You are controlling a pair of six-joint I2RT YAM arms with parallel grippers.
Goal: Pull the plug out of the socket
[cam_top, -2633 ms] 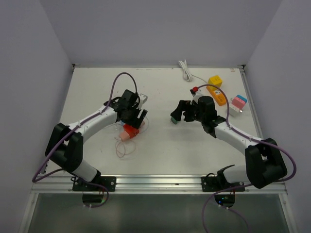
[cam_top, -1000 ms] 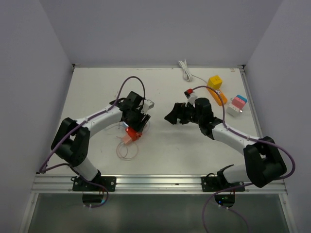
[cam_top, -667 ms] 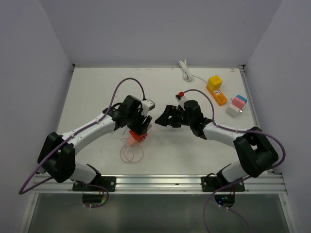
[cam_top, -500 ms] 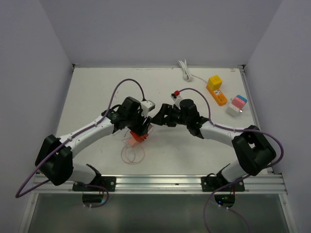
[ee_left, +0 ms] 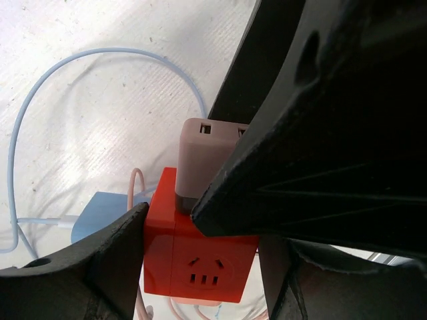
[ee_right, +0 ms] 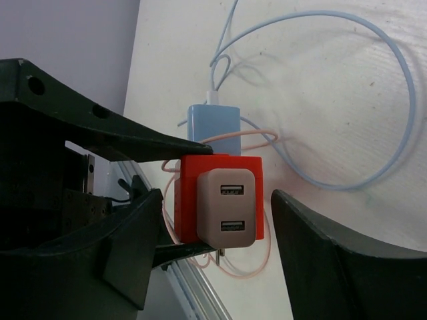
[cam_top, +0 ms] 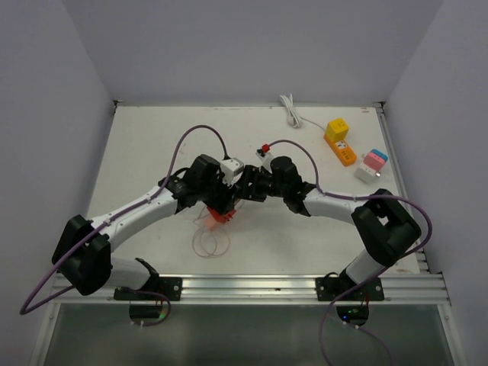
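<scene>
From above, my two arms meet over the middle of the desk (cam_top: 152, 137); my left pincer (cam_top: 221, 201) and my right pincer (cam_top: 242, 188) stand nose to nose, just beside each other; the red socket (cam_top: 220, 216) shows under the left pincer, and a pink cable (cam_top: 207, 242) loops on the desk near it; well apart, at the far right, lie a yellow block (cam_top: 338, 128), a pink and blue block (cam_top: 373, 162) and a white cable (cam_top: 290, 109); the pincers hide the plug in this view.

At my left wrist, the socket is a red cube set between my left fingers (ee_left: 107, 260), which press its two sides; so the left pincer is clenched on the socket; the grey plug (ee_left: 200, 157) sits seated in the face turned away from me; a black finger of the right pincer crosses in front and covers part of it; a blue adapter (ee_left: 100, 215) sits against the socket, and a pale blue cable (ee_left: 60, 87) curves over the desk; I cannot tell whether the socket rests on the desk.

At my right wrist, the plug faces me with two ports, one above the other; my right fingers (ee_right: 333, 253) stand either side of it with a gap on each side; the right pincer is released, touching neither plug nor socket.
</scene>
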